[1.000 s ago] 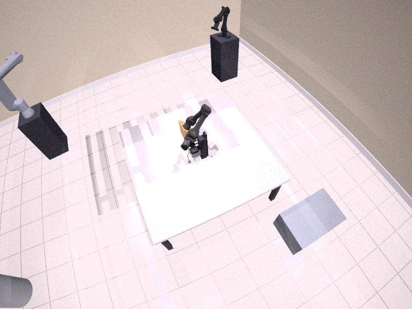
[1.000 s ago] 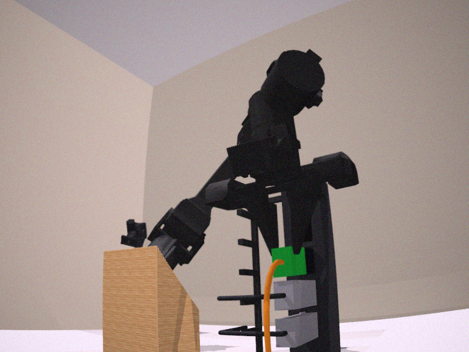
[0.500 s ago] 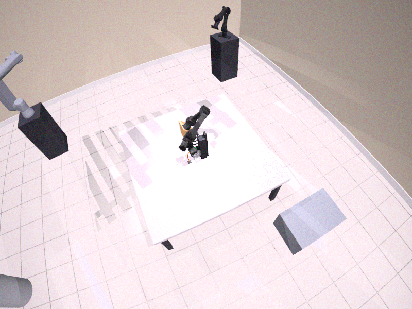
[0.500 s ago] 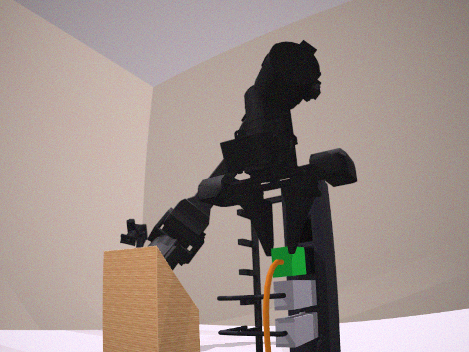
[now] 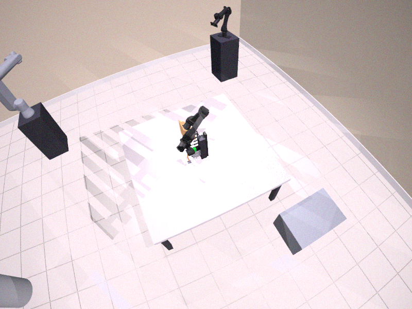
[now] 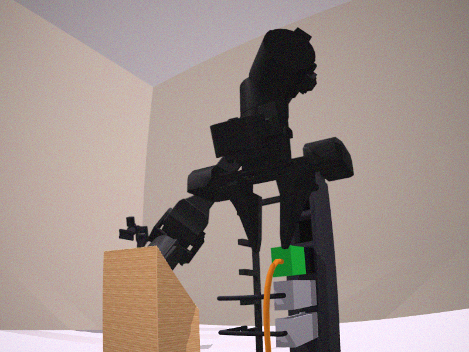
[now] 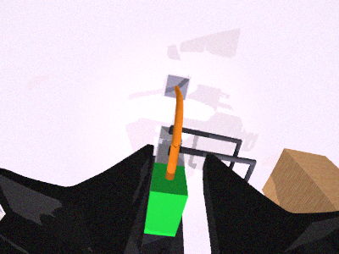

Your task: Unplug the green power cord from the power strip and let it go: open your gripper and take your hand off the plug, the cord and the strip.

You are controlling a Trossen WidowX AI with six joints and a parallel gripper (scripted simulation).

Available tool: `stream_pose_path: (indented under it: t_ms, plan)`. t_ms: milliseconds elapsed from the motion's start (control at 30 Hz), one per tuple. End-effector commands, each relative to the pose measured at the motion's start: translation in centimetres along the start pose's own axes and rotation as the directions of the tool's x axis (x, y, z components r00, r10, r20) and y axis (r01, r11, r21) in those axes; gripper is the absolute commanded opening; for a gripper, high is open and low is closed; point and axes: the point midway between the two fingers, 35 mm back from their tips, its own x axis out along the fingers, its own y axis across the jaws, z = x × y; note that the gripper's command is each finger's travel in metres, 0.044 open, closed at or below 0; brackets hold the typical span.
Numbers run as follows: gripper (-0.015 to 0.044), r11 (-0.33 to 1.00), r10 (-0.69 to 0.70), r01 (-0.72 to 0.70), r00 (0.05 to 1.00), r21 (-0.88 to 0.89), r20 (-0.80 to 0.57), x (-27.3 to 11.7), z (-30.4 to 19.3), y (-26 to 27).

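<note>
Partly hidden green plug (image 7: 166, 207), gripper (image 7: 178, 184) open

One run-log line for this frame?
phase: release | gripper: open, fingertips at green plug top | green plug: against power strip, above two grey plugs | orange cord: hanging down

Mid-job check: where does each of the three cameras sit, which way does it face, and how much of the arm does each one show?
Top: high overhead, looking down on the table; whole arm small.
Exterior: low on the table, looking up at the power strip; arm and gripper above the green plug.
Wrist: on the arm, looking along the fingers, apart either side of the plug.
Exterior and wrist share the plug, orange cord and wooden block.
</note>
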Motion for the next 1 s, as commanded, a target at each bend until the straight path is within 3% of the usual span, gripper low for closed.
stream_pose_path:
  t_ms: [0, 967]
  plan:
    - [0.0160, 1.000, 0.003, -0.003, 1.000, 0.003, -0.005, 0.0, -0.1, 0.0]
    - [0.0160, 0.999, 0.028, -0.028, 1.000, 0.023, 0.007, -1.1, -3.0, -0.1]
